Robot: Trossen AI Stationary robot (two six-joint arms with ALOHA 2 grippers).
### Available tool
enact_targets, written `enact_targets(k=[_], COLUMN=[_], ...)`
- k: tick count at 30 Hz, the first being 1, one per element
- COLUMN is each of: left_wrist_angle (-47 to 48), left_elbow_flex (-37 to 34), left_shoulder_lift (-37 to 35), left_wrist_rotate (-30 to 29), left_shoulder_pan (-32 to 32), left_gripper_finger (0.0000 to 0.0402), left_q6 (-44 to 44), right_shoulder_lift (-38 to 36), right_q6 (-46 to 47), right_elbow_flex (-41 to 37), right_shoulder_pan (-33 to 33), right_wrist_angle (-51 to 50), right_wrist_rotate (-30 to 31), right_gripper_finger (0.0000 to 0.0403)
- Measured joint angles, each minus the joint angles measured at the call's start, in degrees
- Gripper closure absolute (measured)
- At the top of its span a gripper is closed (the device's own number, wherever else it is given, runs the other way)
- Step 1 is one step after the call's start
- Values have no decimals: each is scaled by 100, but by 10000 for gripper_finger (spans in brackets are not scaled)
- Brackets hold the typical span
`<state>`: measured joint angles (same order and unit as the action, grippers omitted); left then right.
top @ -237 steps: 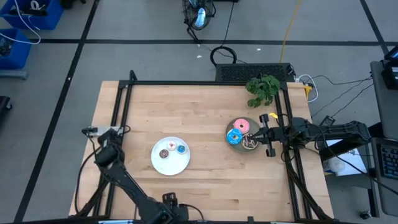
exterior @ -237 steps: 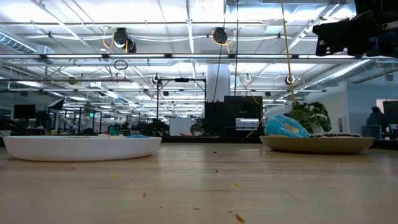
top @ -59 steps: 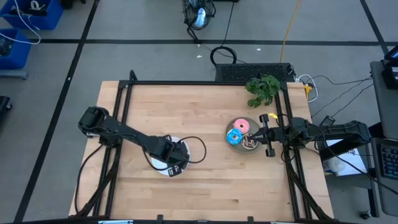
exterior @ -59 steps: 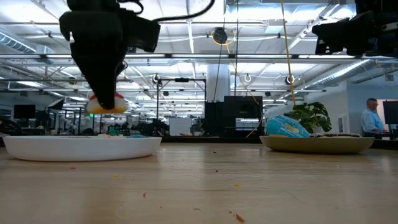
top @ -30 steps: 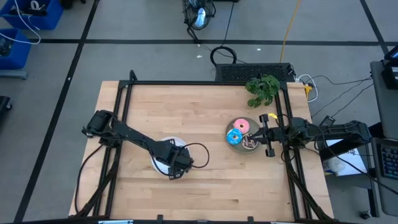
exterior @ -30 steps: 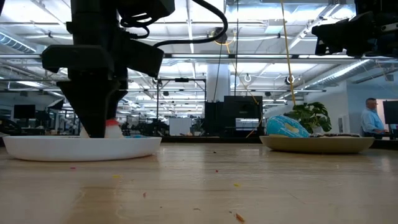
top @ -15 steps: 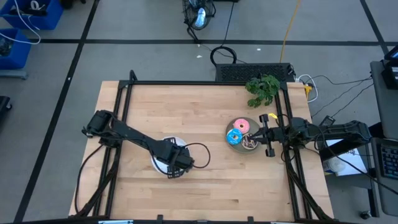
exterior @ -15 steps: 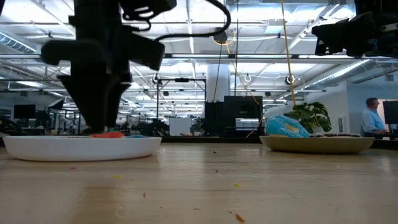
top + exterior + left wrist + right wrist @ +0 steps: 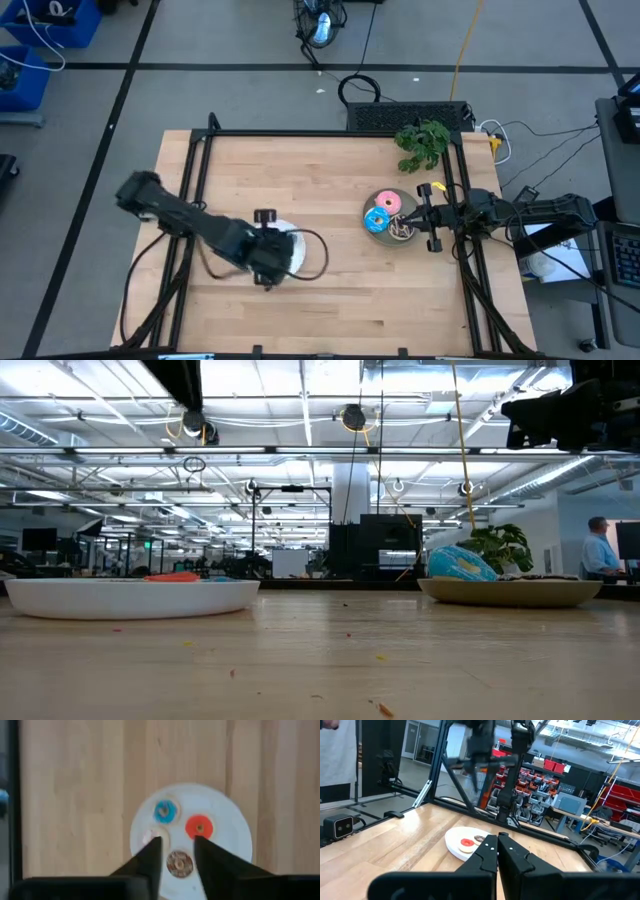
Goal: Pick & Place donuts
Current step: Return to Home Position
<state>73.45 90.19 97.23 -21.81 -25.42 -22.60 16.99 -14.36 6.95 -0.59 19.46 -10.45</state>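
My left gripper [image 9: 177,842] hung released and empty above the white plate [image 9: 235,827], where four small donuts [image 9: 199,827] lay. My right gripper [image 9: 496,838] sat clenched, well apart from that plate.

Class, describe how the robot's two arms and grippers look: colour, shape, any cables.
Both arms, left arm and right arm, are black jointed links. A thin black cable loops beside the left wrist. The left gripper and right gripper each have two dark, tapering, wedge-shaped fingers.
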Motion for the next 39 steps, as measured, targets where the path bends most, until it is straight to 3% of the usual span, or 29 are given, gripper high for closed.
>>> enact_targets(k=[3, 6, 10, 13, 20, 24, 29, 34, 39], left_wrist_angle=[-583, -2076, -5001, -6805, -9112, -9475, -9893, -9882, -9128], left_elbow_flex=[-411, -1385, -3401, -4855, -6890, -7614, -8389, -8681, -8749], left_shoulder_lift=[-729, -1769, -3137, -3807, -5117, -5983, -6539, -7010, -7464], left_wrist_rotate=[-257, -458, -302, -151, 583, 694, 687, 691, 670], left_shoulder_pan=[-34, 11, 371, 801, 1234, 1391, 1660, 1630, 1408], left_gripper_finger=[338, 388, 389, 394, 398, 397, 398, 399, 399], left_q6=[246, 752, 1659, 1819, 2697, 2901, 2901, 2981, 3277], right_shoulder_lift=[2, 4, 33, 73, 111, 116, 112, 105, 78], right_q6=[4, 12, 121, 166, 369, 510, 493, 595, 636], right_elbow_flex=[1, -1, 1, 1, 1, 1, 1, 1, 1], right_shoulder_pan=[-1, -1, -1, -1, 0, 0, -1, 1, 16], right_wrist_angle=[43, 221, 214, 214, 531, 597, 697, 702, 734], right_wrist_rotate=[-18, -25, -29, -29, -32, -32, -29, -27, 47], right_gripper_finger=[403, 403, 403, 403, 403, 403, 403, 403, 403])
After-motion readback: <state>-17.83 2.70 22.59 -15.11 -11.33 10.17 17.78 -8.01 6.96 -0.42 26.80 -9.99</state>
